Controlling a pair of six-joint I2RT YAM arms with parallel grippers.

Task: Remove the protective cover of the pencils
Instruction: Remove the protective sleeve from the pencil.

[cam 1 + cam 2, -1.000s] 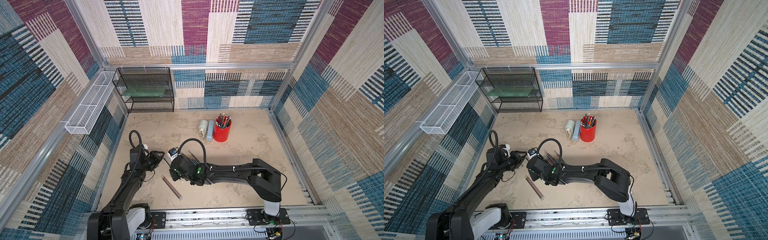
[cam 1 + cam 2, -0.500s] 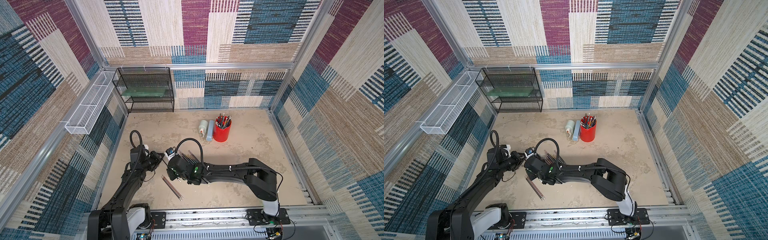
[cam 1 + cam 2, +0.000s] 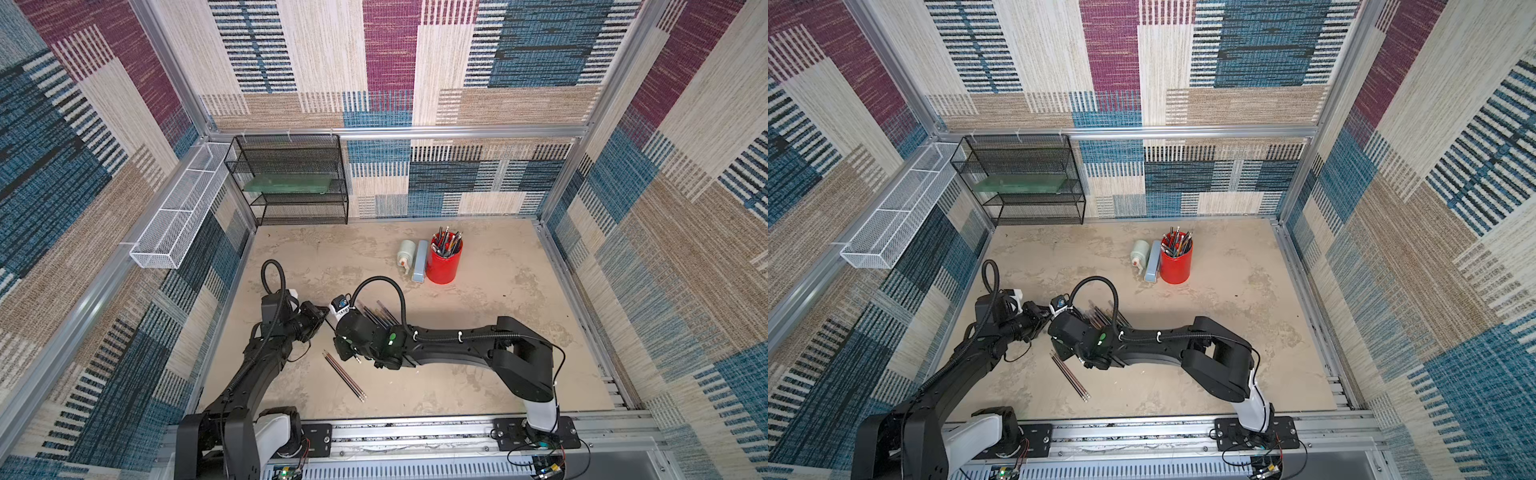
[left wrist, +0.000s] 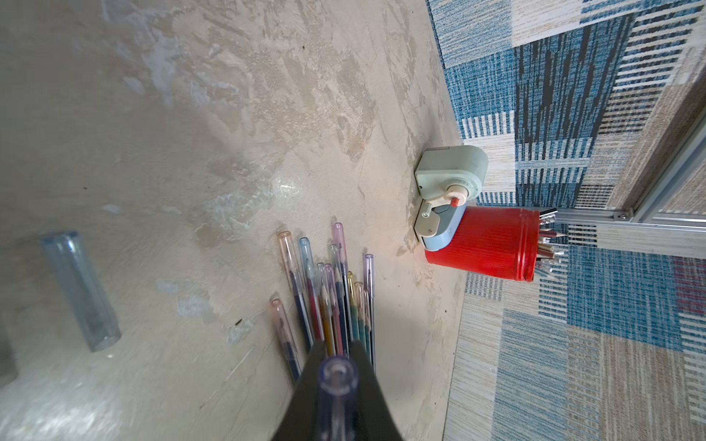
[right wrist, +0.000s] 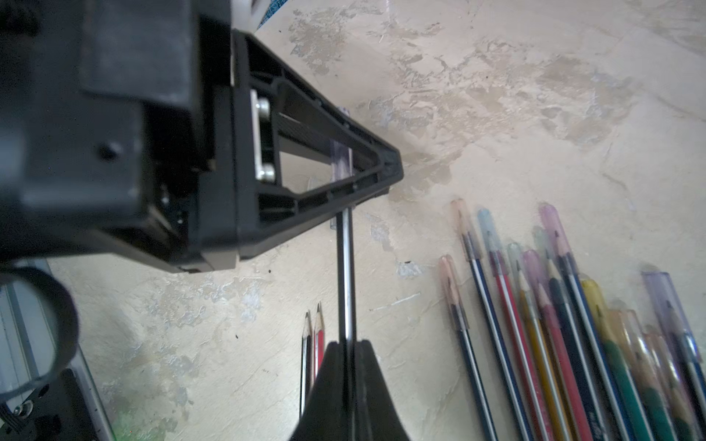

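Between the two grippers, raised off the table (image 5: 535, 114), spans the held pencil (image 5: 345, 275). The right gripper (image 5: 348, 345) is clamped on its dark, glossy shaft. The left gripper (image 5: 387, 170), straight ahead of the right one, is clenched on the clear cover (image 5: 341, 158) at the pencil's far end. In the left wrist view that cover shows end-on between the fingers.

The pencil is likely light, thin and stiff, and its lacquered shaft looks slick, so it could slide through the pads under a pull. A grip on the shaft a little behind the cover, as now, keeps the free length short and limits bending. The cover looks like thin, hard plastic held on by friction. It probably flexes or cracks if squeezed hard, and pinching it too near its open end could tighten it on the wood. Taking it around its middle seems better. The pull should run straight along the shaft, since a sideways tug could snap the lead inside.

Beside the right gripper, on the table, lie the capped pencils (image 5: 535, 305) in a loose fan, close together. Just on its other side lie two bare pencils (image 5: 315, 343), points exposed. Off to the side of the left gripper rests a loose clear tube (image 4: 78, 290), probably a removed cover.
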